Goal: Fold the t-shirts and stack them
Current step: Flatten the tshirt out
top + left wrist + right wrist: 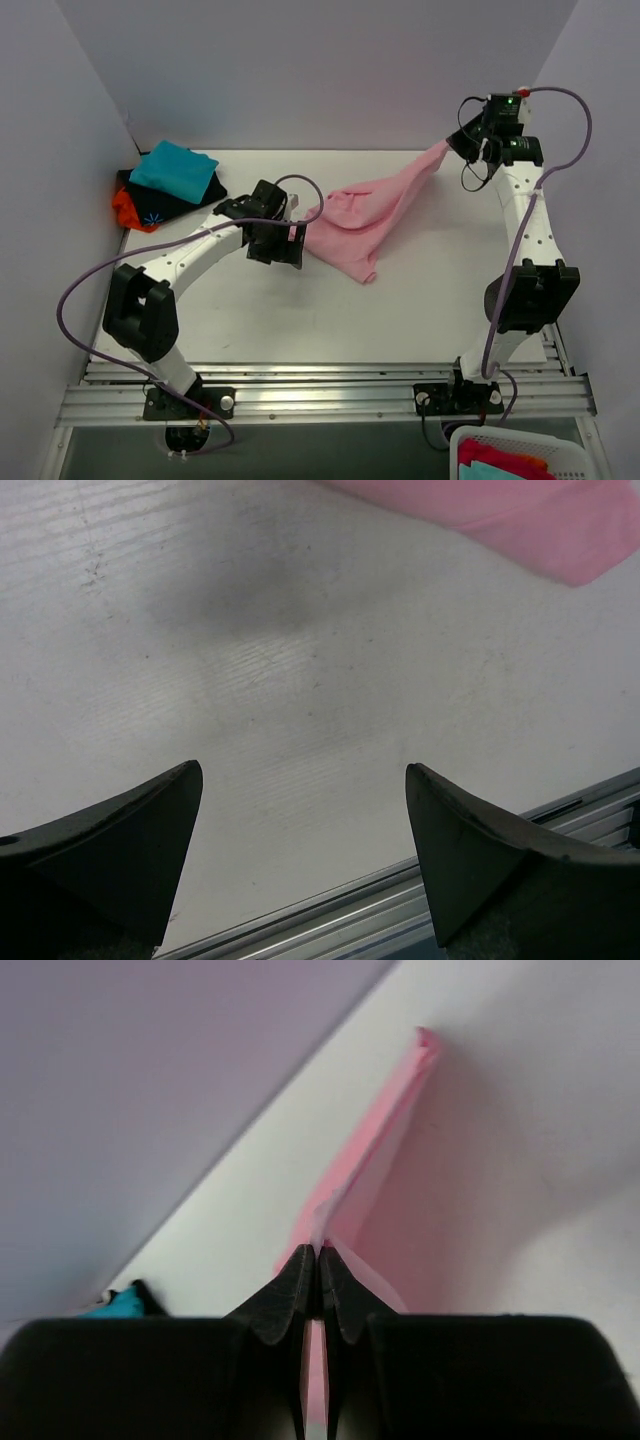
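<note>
Top external: spreading the pink t-shirt [362, 222] for folding.
My right pincer [452, 150] is clamped on its far corner, holding it taut above the surface [420, 310]. The left pincer [292, 246] hangs apart just beside it and, I judge, should grip that edge next.

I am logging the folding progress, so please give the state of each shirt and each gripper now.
pink t-shirt: unfolded, one end lifted, the rest crumpled.
teal t-shirt: folded, lying on the black one.
black t-shirt: folded, under the teal one.
orange-red t-shirt: under the black one, mostly hidden.
left gripper: open, empty.
right gripper: shut on the pink t-shirt.
</note>
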`<action>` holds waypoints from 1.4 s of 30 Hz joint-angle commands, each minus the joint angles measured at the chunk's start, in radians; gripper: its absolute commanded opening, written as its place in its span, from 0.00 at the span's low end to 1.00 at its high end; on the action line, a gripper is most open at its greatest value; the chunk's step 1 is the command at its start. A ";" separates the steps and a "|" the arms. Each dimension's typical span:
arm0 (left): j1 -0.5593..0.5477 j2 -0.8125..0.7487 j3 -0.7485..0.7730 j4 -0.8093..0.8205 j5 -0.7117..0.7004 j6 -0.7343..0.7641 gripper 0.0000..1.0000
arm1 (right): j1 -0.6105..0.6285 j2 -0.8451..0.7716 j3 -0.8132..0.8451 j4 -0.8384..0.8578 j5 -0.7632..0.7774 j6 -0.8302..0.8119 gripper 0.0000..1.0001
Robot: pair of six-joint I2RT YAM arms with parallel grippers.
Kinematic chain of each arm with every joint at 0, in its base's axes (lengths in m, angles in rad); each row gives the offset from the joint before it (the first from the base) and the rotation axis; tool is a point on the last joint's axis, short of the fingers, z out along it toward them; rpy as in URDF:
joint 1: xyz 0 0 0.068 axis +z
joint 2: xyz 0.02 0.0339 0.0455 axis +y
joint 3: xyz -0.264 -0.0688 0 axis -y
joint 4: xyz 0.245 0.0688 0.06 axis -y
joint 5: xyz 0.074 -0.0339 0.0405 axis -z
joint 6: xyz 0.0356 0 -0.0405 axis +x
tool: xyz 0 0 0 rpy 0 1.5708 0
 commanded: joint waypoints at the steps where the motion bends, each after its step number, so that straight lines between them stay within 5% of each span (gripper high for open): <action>1: -0.025 0.003 0.072 0.031 0.019 0.007 0.91 | 0.042 0.023 0.126 -0.007 -0.070 0.081 0.00; 13: -0.212 0.108 0.267 0.063 0.095 0.038 0.93 | 0.219 0.095 0.291 0.121 -0.071 0.085 0.00; 20: -0.349 0.359 0.529 0.034 0.112 0.095 0.93 | 0.199 0.160 0.346 0.059 -0.064 0.031 0.00; 34: -0.380 0.713 0.758 0.010 -0.029 -0.011 0.93 | 0.108 0.109 0.237 0.021 -0.067 -0.037 0.00; 42: -0.380 0.724 0.824 0.010 -0.039 -0.063 0.93 | 0.085 0.089 0.159 0.021 -0.060 -0.055 0.00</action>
